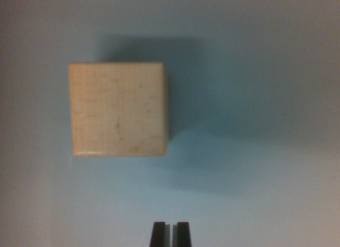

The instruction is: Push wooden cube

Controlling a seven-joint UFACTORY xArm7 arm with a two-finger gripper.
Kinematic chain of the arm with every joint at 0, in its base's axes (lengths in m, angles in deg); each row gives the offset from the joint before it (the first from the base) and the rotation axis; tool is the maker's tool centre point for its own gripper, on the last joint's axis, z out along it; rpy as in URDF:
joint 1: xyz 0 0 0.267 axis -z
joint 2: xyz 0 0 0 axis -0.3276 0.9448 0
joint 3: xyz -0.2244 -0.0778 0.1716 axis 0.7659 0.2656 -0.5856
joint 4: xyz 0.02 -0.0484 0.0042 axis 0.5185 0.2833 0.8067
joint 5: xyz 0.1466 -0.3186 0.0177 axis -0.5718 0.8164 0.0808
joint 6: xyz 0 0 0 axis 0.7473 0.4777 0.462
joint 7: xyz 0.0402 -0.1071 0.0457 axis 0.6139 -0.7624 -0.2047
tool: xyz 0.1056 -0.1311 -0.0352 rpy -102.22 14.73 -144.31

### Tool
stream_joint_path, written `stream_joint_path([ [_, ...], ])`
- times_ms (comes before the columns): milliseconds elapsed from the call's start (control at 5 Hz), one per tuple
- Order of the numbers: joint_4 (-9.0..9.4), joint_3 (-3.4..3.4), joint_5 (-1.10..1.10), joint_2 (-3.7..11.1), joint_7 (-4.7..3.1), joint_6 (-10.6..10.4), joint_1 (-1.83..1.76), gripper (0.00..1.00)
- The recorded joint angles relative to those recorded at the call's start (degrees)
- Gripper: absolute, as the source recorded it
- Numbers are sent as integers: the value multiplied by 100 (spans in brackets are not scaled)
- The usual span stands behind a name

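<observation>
One pale wooden cube (118, 109), light tan, faint grain lines and a few small brown flecks on its top face, edges slightly rounded. It sits flat on a smooth matte blue-grey desk (265, 71), casting a soft shadow toward the wrist view's right and top. One black pincer (170, 233) at bottom centre: two dark fingertips side by side with only a thin pale sliver between them, so effectively closed and holding nothing. Cube lies above and to the wrist view's left of the pincer, apart, no contact.
</observation>
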Motion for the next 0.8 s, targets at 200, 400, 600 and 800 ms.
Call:
stream_joint_path([
  [200,111,-44,17,76,75,-178,-49,0],
  [400,111,-44,17,76,75,-178,-49,0],
  [600,206,-82,31,140,138,-330,-91,0],
  [800,206,-82,31,140,138,-330,-91,0],
])
